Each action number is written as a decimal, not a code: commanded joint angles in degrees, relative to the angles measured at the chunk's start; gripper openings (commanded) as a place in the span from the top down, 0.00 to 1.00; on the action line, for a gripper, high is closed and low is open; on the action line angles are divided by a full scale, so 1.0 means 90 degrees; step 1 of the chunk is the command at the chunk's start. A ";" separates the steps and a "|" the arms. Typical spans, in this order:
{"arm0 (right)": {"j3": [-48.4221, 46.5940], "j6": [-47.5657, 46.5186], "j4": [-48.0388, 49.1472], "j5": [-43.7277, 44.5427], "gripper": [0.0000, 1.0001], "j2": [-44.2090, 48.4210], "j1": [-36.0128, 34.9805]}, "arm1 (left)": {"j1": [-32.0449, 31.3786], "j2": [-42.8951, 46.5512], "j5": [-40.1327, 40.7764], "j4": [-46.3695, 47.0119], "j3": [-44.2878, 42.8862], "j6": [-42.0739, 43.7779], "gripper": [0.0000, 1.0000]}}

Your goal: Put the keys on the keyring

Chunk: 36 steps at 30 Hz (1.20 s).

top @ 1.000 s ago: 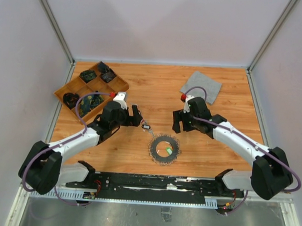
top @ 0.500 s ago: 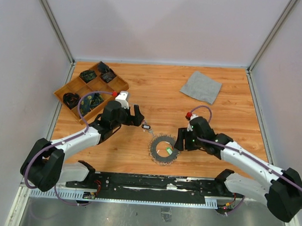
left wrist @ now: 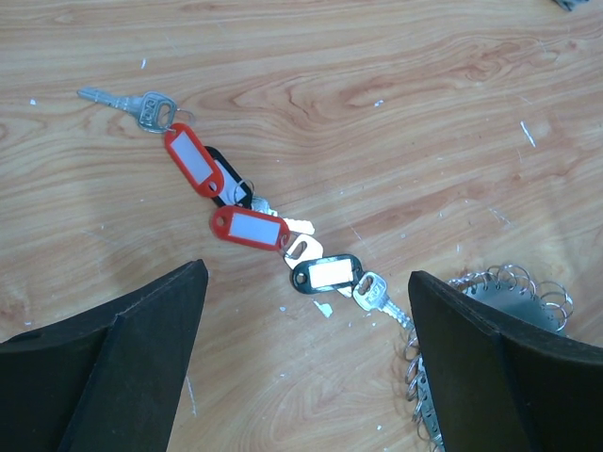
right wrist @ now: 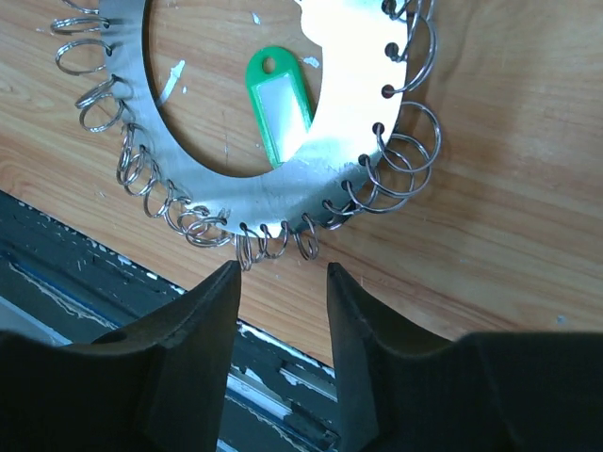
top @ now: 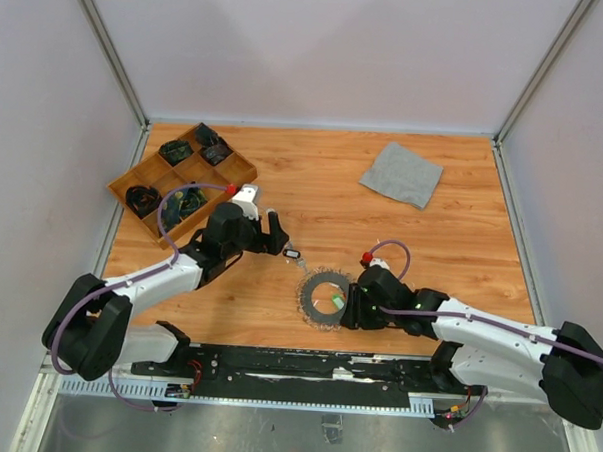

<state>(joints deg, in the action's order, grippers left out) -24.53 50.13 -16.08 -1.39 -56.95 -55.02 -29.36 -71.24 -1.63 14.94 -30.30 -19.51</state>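
The keys (left wrist: 247,229) lie in a loose line on the wood, silver blades with red and black tags; in the top view they (top: 291,254) sit just left of the keyring. The keyring (top: 328,297) is a flat silver ring fringed with small wire loops, with a green tag (right wrist: 280,108) lying inside it. My left gripper (left wrist: 306,281) hovers wide open over the keys' near end and holds nothing. My right gripper (right wrist: 283,268) is low at the keyring's near rim (right wrist: 283,184). Its jaws are narrowed but still apart, tips level with the loops, nothing between them.
A wooden compartment tray (top: 183,181) with dark items stands at the back left. A grey cloth (top: 401,173) lies at the back right. The black rail (top: 305,366) along the table's near edge runs just in front of my right fingers (right wrist: 179,339).
My right arm has swung from the back middle down to the keyring's near right side, its jaws narrowing on the way. The left gripper has barely shifted.
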 commanded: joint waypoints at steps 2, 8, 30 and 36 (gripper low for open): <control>0.0068 0.0393 0.0785 -0.0254 0.55 -0.0378 -0.0078 | 0.0029 -0.0171 -0.0258 0.0170 -0.0056 0.0090 0.07; 0.0409 0.0375 0.2058 -0.0784 0.57 -0.0517 -0.0035 | 0.0030 -0.0275 -0.0439 0.0224 -0.0074 0.0089 0.09; -0.0101 -0.0456 0.0940 -0.0362 0.71 0.0067 0.0040 | -0.0516 -0.0378 -0.0175 0.0269 -0.0133 0.0139 0.11; -0.0900 -0.1077 0.0321 -0.0304 0.83 -0.0849 -0.0127 | -0.0518 -0.0207 -0.0103 0.0231 -0.0049 0.0145 0.12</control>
<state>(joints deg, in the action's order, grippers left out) -27.51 45.78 -11.07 -3.95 -61.12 -55.00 -33.61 -74.24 -3.60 15.35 -30.44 -18.46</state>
